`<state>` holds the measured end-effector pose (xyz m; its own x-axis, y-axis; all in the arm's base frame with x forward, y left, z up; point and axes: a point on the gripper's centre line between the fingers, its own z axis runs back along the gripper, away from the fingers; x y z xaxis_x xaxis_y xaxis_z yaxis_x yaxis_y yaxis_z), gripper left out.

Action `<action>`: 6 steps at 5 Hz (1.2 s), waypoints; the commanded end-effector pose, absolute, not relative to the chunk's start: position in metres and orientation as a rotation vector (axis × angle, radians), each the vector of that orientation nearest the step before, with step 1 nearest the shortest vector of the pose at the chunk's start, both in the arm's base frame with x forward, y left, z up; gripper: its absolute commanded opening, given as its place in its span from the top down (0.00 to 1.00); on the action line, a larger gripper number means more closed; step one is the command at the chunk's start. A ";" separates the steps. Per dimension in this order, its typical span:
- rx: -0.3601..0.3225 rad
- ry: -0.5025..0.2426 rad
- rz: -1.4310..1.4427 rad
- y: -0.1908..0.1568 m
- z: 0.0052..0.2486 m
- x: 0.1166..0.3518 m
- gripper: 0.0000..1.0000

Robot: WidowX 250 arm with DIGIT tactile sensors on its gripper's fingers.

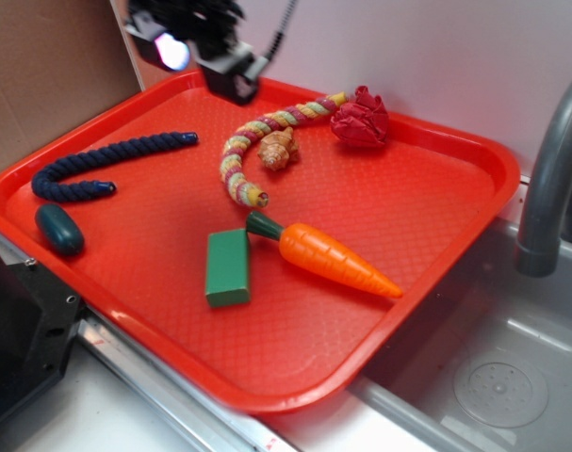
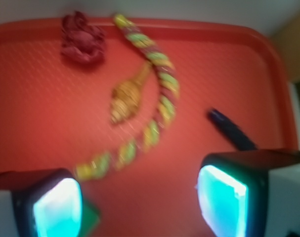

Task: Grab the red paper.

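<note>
A: Where is the red paper [image 1: 361, 119]?

B: At the far edge of the orange-red tray [image 1: 380, 311], just beside one end of the striped rope [image 1: 257, 141]. In the wrist view it sits at the top left, a dark crimson crumpled ball [image 2: 82, 38], apart from everything but that rope tip.

A: And the gripper [image 1: 196, 52]?

B: It hangs above the far left part of the tray, well apart from the paper. From the wrist camera the gripper [image 2: 140, 205] has its two glowing pads [image 2: 221, 200] spread wide, with bare tray between them. Nothing is held.

A: What lies under it?

B: The striped rope curves down the middle, and the tan knobbly lump [image 1: 279, 149] rests inside the curve, touching or nearly touching it. The wrist picture is blurred, so I cannot tell which.

A: Anything else on the tray?

B: A dark blue rope [image 1: 97, 165] at the left, a dark teal oval piece [image 1: 59, 229] near its lower end, a green block [image 1: 228, 267] in the middle, and a toy carrot [image 1: 328, 256] just beside the block. A grey tap [image 1: 549, 179] stands to the right, over the sink [image 1: 493, 377].
</note>
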<state>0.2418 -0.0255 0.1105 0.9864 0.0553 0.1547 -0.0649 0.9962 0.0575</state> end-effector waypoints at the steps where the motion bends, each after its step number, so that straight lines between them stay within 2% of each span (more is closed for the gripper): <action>1: 0.045 -0.242 0.013 -0.038 0.085 0.318 0.00; 2: 0.031 -0.290 -0.030 -0.064 0.069 0.342 0.00; 4: 0.035 -0.393 -0.086 -0.078 0.046 0.366 0.00; 5: 0.052 -0.374 -0.075 -0.076 0.038 0.372 0.40; 6: 0.062 -0.360 -0.029 -0.064 0.042 0.371 1.00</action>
<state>0.3550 -0.0627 0.0210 0.9558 -0.0481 0.2900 0.0275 0.9968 0.0748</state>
